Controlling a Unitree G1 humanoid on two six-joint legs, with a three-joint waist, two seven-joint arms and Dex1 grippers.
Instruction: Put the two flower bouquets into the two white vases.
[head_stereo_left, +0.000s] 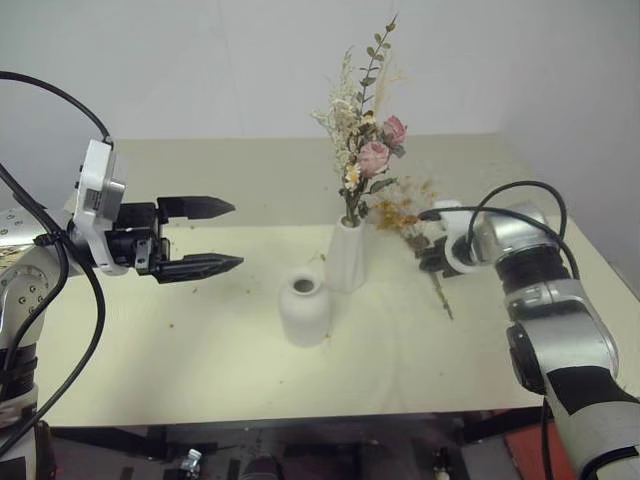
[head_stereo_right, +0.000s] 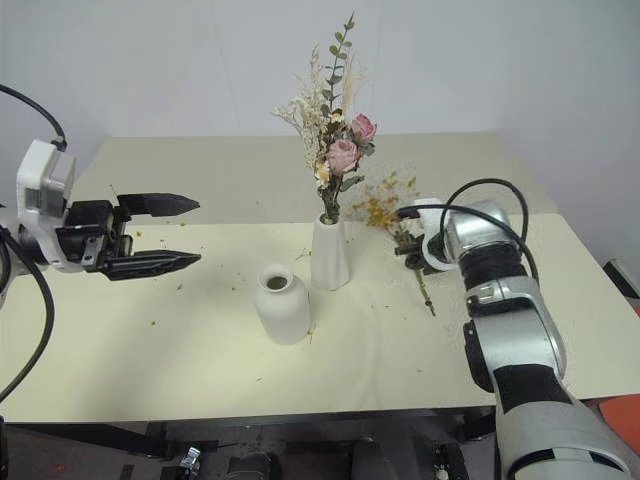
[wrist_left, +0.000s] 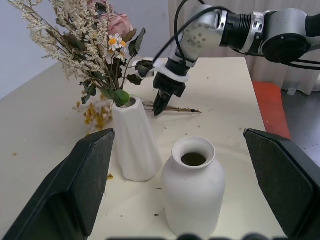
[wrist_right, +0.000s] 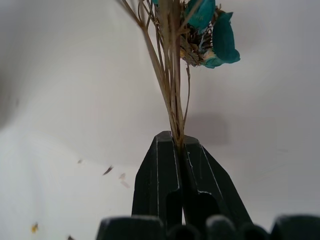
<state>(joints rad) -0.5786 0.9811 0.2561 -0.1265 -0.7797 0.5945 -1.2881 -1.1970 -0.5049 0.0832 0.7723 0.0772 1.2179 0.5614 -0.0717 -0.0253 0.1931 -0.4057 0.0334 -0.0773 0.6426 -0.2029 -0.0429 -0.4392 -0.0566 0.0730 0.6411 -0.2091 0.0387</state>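
We count two bouquets and two white vases on the table (head_stereo_left: 150, 380). The pink rose bouquet (head_stereo_left: 365, 140) stands upright in the tall slim vase (head_stereo_left: 347, 255), stems down in the neck, long axis vertical, eucalyptus tip pointing straight up. The short round vase (head_stereo_left: 304, 310) sits just in front of and to the left of the tall one, near it but apart, upright, with its mouth open and nothing in it.

The yellow-orange bouquet (head_stereo_left: 410, 215) lies low over the table to the right of the tall vase. Its long axis runs diagonally: blossoms point back and left toward the tall vase, bare stem ends point forward and right. We can't tell whether the stem ends touch the table.

The right tool (wrist_right: 178, 145) is clenched on this bouquet's thin stems, fingers pinched together around the bundle; in the head view it points down and to the left.

The left tool (head_stereo_left: 200, 238) hangs above the table at the left, well apart from both vases, pointing level toward the right, fingers spread and nothing between them.

Small flecks of plant debris (head_stereo_right: 153, 323) are scattered on the table.
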